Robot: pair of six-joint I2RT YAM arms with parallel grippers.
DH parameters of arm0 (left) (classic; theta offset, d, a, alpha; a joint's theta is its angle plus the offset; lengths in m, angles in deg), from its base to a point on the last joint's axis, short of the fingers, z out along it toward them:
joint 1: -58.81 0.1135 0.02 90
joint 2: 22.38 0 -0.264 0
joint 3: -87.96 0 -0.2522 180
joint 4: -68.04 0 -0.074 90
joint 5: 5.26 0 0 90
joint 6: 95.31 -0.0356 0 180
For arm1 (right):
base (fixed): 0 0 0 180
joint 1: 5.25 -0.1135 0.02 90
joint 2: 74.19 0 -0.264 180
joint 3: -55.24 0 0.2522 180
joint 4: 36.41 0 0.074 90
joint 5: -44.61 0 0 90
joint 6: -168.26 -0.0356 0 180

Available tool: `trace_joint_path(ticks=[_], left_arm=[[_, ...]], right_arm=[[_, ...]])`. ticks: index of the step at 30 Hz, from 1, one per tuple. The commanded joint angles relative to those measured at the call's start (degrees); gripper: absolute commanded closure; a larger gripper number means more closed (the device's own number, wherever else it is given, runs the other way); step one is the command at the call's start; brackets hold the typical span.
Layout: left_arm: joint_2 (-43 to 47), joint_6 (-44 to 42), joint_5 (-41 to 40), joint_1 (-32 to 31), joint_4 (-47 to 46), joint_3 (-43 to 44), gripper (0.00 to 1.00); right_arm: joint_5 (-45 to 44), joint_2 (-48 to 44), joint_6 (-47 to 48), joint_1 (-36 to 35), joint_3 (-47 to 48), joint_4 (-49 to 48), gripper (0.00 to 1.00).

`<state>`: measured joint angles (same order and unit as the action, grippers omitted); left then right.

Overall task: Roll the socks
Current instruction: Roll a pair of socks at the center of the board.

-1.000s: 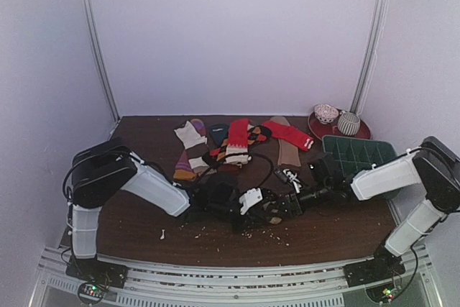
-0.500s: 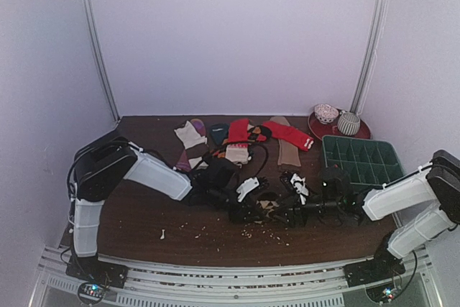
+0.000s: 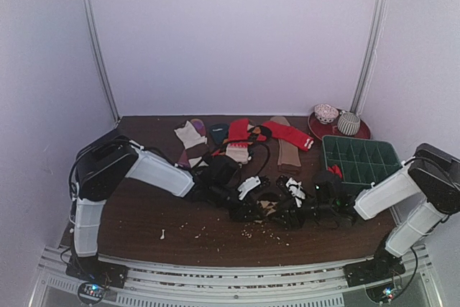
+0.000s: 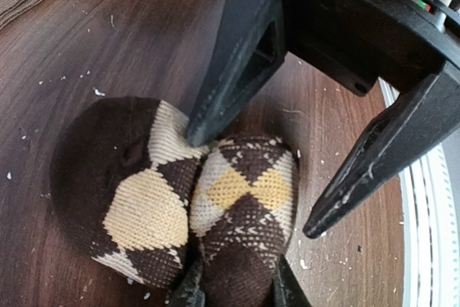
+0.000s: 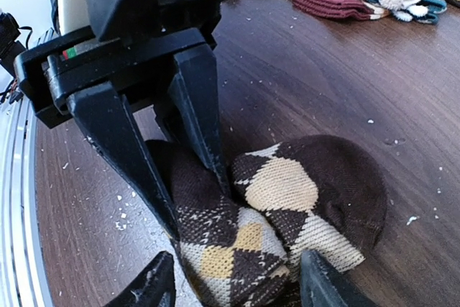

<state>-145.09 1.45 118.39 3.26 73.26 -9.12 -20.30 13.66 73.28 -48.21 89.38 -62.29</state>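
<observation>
Toward the front of the bench (image 3: 144, 213), well apart from the red sock (image 3: 291, 134) lying at the back, the argyle sock (image 4: 180, 199) sits bunched into two fat lobes. The left pincer (image 4: 237, 292) is clamped on one lobe. The right pincer (image 5: 237, 285) stands apart and straddles that same lobe, one finger in the crease. If the clamp slackens or that finger drags, the roll would likely spring loose.

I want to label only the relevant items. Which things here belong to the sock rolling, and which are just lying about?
Job in hand:
brown argyle sock
red sock

Lying about:
green tray
red plate
patterned bowl
ribbed bowl
crumbs
</observation>
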Motion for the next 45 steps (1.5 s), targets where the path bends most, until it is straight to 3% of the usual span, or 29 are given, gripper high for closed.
trace_joint_path(ticks=[1,6,10,13,15,17,18,21,24,33,45], left_arm=[[-7.66,-1.47,-9.43,0.79,19.88,-3.12,1.00],[-8.13,-2.26,-10.25,0.79,20.03,-1.18,1.00],[-7.62,-2.37,-12.88,0.79,18.78,0.52,1.00],[-3.42,-1.35,-16.88,0.79,12.62,-1.00,0.68],[1.26,-0.95,-18.78,0.79,6.66,-3.90,0.40],[7.49,-1.53,-20.30,0.72,-0.46,-8.15,0.06],[10.66,-2.19,-21.15,0.59,-5.07,-10.99,0.02],[20.83,-5.07,-23.57,0.07,-19.46,-21.64,0.02],[26.36,-7.43,-20.85,-0.33,-29.34,-28.85,0.02],[18.56,-10.20,-12.47,-4.21,-34.15,-25.38,0.25],[10.56,-7.35,-11.97,-4.48,-36.38,-22.77,0.26]], right_arm=[[4.57,2.70,-2.69,-0.11,0.24,-0.83,0.46],[7.00,7.41,-6.06,-0.11,2.84,3.67,0.75],[6.73,8.64,-12.53,0.02,1.46,3.66,0.84],[6.49,8.80,-16.99,0.60,-0.61,3.45,0.86],[7.36,9.34,-19.29,1.17,-1.55,3.98,0.86],[9.88,10.55,-21.81,2.16,-1.99,4.51,0.86],[11.49,11.17,-22.96,2.66,-2.00,4.75,0.86],[16.11,12.90,-24.64,3.76,-1.67,5.77,0.86],[18.36,13.97,-24.13,5.02,-0.68,8.73,0.86],[18.34,14.70,-21.08,6.14,3.07,16.55,0.86],[18.31,15.48,-20.60,6.31,3.67,16.47,0.86]])
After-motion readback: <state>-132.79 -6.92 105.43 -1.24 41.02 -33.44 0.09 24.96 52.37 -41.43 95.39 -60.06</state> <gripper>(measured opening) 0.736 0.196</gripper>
